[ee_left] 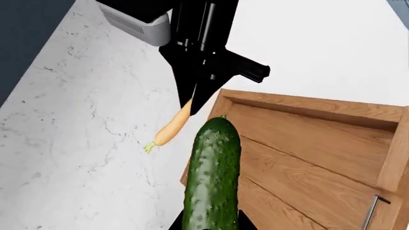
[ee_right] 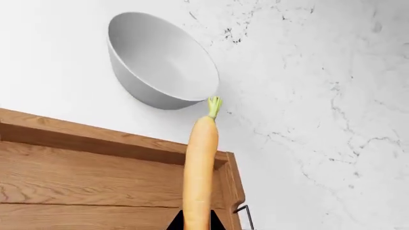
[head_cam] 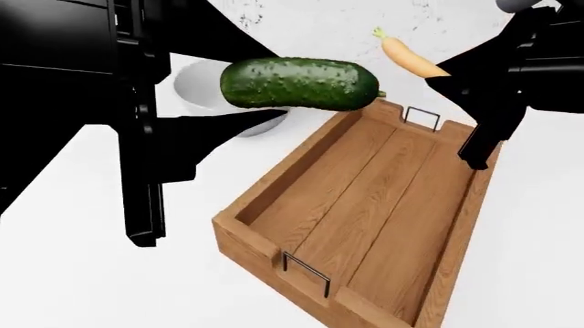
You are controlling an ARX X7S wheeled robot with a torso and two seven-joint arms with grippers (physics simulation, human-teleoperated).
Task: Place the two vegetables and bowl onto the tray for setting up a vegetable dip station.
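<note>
Taking the tray [head_cam: 365, 205] as the landmark and moving from its left side across: the bowl [head_cam: 205, 92] sits on the white marbled counter [head_cam: 82, 273] just beyond the tray's far-left corner, partly hidden in the head view by the left arm; it is the only bowl, glossy white and deep-sided, so it is likely rigid, slick and heavier than the vegetables, and the rim looks the sensible place to pinch it, one wall between the fingers.

Next, one cucumber [head_cam: 299, 83], held in the air above the tray's far-left corner; the left hand [ee_left: 211, 225] is clamped on one end of it, the rest jutting out free; it is thick, stiff and bumpy, so the skin should give some grip, but held by the end it may tilt, and a hold nearer the middle would be steadier.

Then one carrot [head_cam: 412, 60], raised just beyond the tray's far end near the wire handle [head_cam: 420, 117]; the right hand [ee_right: 197, 223] is closed on its thin end, green stub pointing away toward the bowl; it is slim, light, hard and smooth, and its taper could let it slide out of a loose grip.

The count: two vegetables, one bowl, one tray with nothing yet on its planks; the grey-white thing in the left wrist view is part of the right arm.
</note>
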